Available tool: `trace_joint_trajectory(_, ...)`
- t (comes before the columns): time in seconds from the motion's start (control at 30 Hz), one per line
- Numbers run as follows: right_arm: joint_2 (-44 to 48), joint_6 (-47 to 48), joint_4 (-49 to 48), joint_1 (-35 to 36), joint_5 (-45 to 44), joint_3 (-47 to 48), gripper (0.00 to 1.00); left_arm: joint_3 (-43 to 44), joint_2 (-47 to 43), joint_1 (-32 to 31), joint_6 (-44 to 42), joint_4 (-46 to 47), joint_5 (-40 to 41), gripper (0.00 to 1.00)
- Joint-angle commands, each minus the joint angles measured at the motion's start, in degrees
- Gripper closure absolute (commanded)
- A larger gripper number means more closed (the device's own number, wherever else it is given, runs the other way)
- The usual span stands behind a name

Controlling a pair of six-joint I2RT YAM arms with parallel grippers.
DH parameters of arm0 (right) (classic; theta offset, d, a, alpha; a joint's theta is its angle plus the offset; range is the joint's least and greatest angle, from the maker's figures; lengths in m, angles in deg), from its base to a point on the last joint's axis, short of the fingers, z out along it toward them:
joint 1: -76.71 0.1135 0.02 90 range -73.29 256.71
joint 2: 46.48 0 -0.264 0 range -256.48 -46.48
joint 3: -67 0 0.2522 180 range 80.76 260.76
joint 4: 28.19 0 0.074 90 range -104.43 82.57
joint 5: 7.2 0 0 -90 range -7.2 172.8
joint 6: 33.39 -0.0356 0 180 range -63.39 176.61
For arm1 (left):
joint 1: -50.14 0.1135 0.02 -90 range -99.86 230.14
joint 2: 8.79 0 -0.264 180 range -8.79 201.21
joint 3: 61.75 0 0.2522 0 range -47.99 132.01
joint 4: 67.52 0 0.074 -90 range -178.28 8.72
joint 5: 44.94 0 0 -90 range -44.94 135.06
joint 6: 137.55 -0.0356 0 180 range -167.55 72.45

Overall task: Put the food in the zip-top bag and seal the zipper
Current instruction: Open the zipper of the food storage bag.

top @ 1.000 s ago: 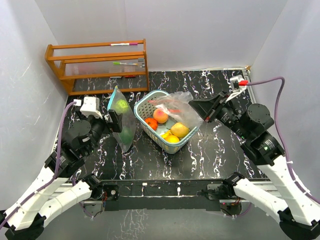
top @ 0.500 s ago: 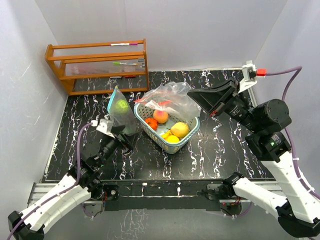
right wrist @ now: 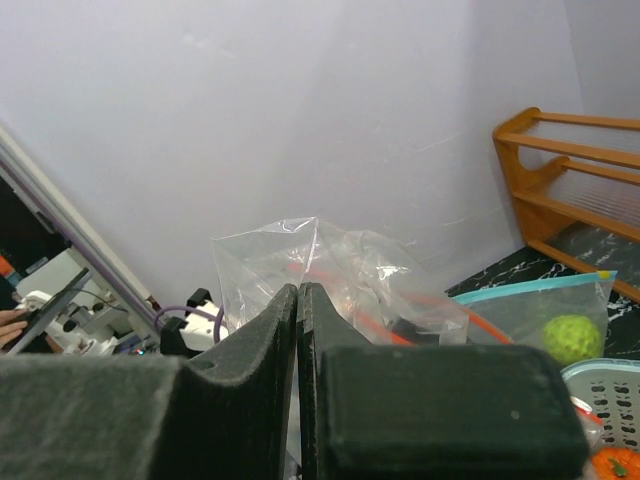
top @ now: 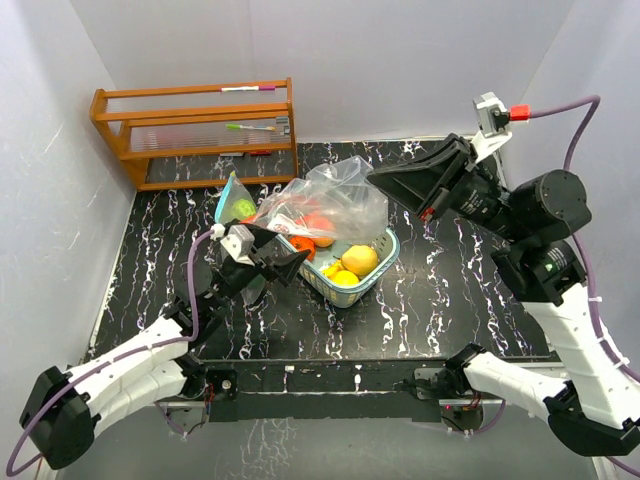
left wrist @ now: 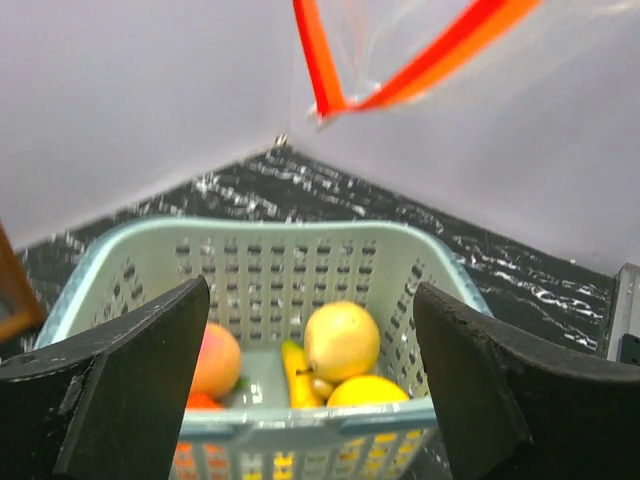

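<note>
Pinching the clear zip-top bag (top: 330, 200) by one edge with the right gripper (top: 372, 180), fingers pressed flat together on the film, at the upper right of the overhead view. Hanging crumpled from that grip over the far part of the pale teal basket (top: 372, 275), with its red zipper strip (left wrist: 400, 62) slanting across the top of the left wrist view.

Spread wide and gripping nothing: the left gripper (top: 297, 262), just beside the basket's left rim at the centre of the overhead view. One dark finger (left wrist: 130, 390) at each lower side of its own camera, the basket between them.

Lying in the basket, all glossy and smooth:
- a round yellow fruit (left wrist: 342, 340) in the middle
- a small banana (left wrist: 292, 368) touching its left side
- a yellow-orange piece (left wrist: 372, 392) low in front of it
- a peach-pink fruit (left wrist: 215, 360) to the left
- a deep orange piece (top: 306, 243), partly veiled by the hanging film

Sitting apart from these, left of the basket: a bumpy lime-green fruit (right wrist: 570, 335), inside a second bag (right wrist: 500, 310) with a teal zipper.

Standing at the upper left of the overhead view, against the white wall: a wooden rack (top: 200, 130). Under everything, a black marbled tabletop (top: 450, 290).
</note>
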Motion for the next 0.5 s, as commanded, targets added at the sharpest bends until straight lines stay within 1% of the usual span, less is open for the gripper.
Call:
trace_joint_trajectory(0.0,1.8,-2.1,-0.7,-0.3,2.8,2.7,0.92,-0.5,2.8,0.3,-3.7,22.9,-7.1,0.16)
trace_joint_trajectory(0.07,2.3,-2.8,-1.2,-0.3,3.2,1.5,0.92,-2.5,5.3,0.3,-2.6,33.0,-7.3,0.11)
trace_joint_trajectory(0.13,2.8,-3.4,-2.0,-0.3,3.3,0.3,0.92,-2.2,7.7,0.3,-1.1,38.2,-9.2,0.09)
trace_joint_trajectory(0.2,3.0,-3.9,-2.6,-0.3,3.8,-0.4,0.92,-0.6,10.0,0.4,0.6,40.0,-12.5,0.03)
trace_joint_trajectory(0.27,2.8,-4.1,-3.0,-0.3,4.2,-0.7,0.92,0.6,12.5,0.3,2.5,42.8,-14.9,0.03)
trace_joint_trajectory(0.37,2.7,-4.1,-3.2,-0.3,4.4,-1.0,0.92,1.0,15.1,0.3,4.8,49.3,-16.4,0.03)
trace_joint_trajectory(0.47,2.9,-4.1,-3.4,-0.3,4.2,-2.0,0.92,2.0,15.4,0.4,5.7,49.2,-16.7,0.03)
